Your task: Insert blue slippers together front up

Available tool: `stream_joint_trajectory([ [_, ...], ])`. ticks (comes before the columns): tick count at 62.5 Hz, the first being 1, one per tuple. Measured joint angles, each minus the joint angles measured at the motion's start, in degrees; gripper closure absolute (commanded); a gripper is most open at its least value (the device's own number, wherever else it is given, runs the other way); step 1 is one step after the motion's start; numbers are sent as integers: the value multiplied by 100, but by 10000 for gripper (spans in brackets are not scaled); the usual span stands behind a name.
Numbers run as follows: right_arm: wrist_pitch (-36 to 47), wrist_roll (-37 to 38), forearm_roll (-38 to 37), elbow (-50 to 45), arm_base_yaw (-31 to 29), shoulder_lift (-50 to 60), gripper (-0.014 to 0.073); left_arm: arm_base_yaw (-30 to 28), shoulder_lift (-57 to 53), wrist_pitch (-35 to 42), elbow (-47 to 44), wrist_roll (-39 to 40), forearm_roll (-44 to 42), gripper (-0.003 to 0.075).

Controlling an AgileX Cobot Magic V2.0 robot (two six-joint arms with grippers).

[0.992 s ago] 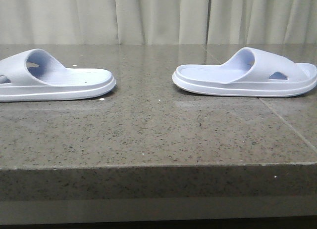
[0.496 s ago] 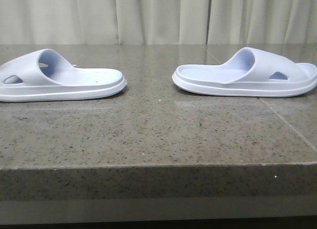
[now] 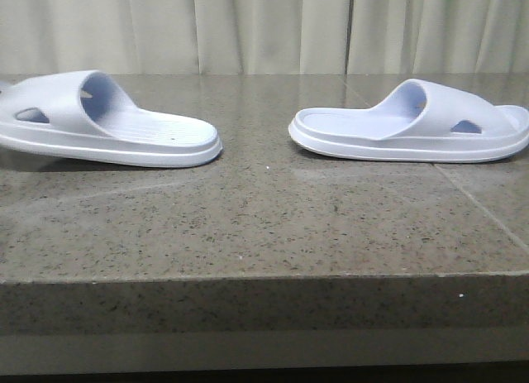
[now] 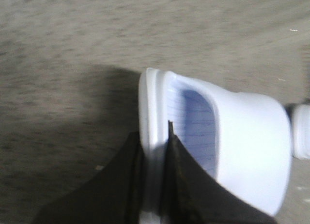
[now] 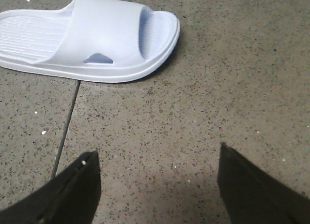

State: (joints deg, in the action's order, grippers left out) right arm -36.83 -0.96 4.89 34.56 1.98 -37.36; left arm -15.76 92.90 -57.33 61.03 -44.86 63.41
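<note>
Lying on the speckled stone table (image 3: 264,226) are two pale blue slippers, well apart from each other. The left slipper (image 3: 107,122) sits on the left side, with its strap end lifted a bit off the stone and its heel end low, so it is tilted. The left gripper (image 4: 154,151) is pinched tight on the edge of this slipper (one dark finger on the outside of the sole rim, one on the inside), and the left wrist view shows a dark shadow on the stone beside it. The right slipper (image 3: 411,125) lies flat on the right side of the table, its open heel end toward the middle and its strap with the oval hole toward the right edge. The right gripper (image 5: 155,185) hangs above bare stone near that slipper, touching nothing, with its two dark fingers (image 5: 72,192) spread wide apart. A thin seam line (image 5: 65,132) runs across the stone under the right slipper. Pale curtains (image 3: 264,27) hang behind the table.
</note>
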Motion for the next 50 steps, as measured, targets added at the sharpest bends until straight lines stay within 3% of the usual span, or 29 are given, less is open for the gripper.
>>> stream_joint_trajectory([
  [17, 0, 0, 0, 0, 0, 0, 65, 115, -1351, -495, -1043, -854, 1129, 741],
  [35, -17, 24, 0, 40, -73, -85, 65, 443, -1870, -330, -1488, -934, 1212, 741],
  [50, -663, 96, 75, 719, -1150, -1144, 65, 622, -1870, -301, -1499, -934, 1251, 741],
])
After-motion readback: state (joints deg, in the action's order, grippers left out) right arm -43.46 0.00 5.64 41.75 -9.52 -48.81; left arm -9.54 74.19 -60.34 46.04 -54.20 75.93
